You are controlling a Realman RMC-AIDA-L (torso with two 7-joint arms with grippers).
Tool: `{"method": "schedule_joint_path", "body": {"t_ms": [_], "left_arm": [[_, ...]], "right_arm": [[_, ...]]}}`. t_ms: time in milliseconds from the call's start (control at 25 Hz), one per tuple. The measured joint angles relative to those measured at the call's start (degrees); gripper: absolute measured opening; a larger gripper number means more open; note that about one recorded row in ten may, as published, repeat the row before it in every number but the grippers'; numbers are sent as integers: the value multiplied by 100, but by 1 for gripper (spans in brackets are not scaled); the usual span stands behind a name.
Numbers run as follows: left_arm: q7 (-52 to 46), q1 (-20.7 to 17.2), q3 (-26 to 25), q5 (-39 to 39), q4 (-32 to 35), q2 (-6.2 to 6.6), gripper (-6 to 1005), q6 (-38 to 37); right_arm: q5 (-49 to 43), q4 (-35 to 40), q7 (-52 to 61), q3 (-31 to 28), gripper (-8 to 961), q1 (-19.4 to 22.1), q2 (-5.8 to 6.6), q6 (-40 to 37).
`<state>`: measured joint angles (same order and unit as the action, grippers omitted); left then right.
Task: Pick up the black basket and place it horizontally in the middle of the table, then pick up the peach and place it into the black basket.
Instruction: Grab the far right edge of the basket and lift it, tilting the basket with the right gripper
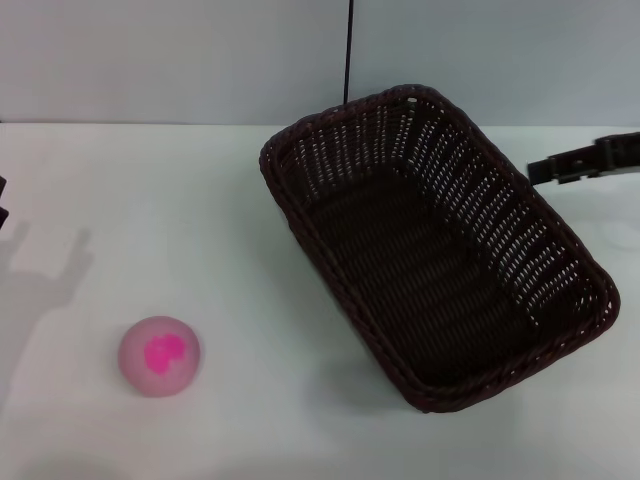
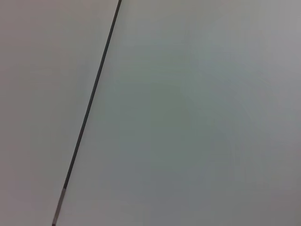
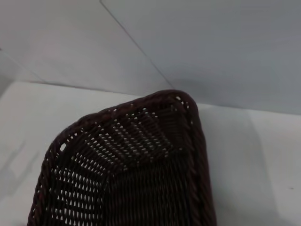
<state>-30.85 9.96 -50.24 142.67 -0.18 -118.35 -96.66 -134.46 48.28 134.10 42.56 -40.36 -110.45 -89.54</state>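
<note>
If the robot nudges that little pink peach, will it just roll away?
Probably. The peach looks ball-round and sits loose on the smooth white table, with nothing beside it to stop it. Its small size suggests it is light, so even a slight sideways touch may move it.

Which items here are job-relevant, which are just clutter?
Job:
black basket, lying diagonally on the right
peach, front left, outside basket
table
right tool, beside the basket's right rim

Not job:
thin black line on the back wall
</note>
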Motion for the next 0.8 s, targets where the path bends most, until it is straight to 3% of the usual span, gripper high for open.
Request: {"method": "schedule_joint_path", "body": {"t_ms": [360, 800], "left_arm": [[0, -83, 6, 7, 1, -6, 815, 34], [0, -87, -1, 7, -43, 3, 815, 21]], "right_arm": [[-17, -641, -18, 440, 563, -337, -126, 633], [-313, -569, 137, 931, 552, -392, -366, 1083]]}}
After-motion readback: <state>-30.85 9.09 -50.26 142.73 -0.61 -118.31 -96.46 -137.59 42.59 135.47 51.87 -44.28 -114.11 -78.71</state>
